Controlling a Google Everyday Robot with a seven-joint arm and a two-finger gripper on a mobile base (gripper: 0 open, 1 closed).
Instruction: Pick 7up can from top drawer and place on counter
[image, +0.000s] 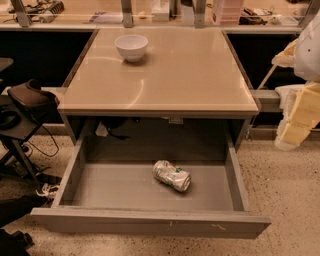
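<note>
The 7up can (171, 175) is a dented silvery can lying on its side on the grey floor of the top drawer (125, 192). The drawer is pulled fully open below the counter (165, 75), a glossy beige tabletop. My gripper (299, 116) shows as pale yellowish and white parts at the right edge, well above counter height. It is well to the right of the drawer and far above the can, and touches neither.
A white bowl (131, 46) stands at the back left of the counter. A dark chair or stand with cables (22, 107) is on the left. The speckled floor (285, 195) lies to the right of the drawer. A cluttered shelf (165, 12) runs behind.
</note>
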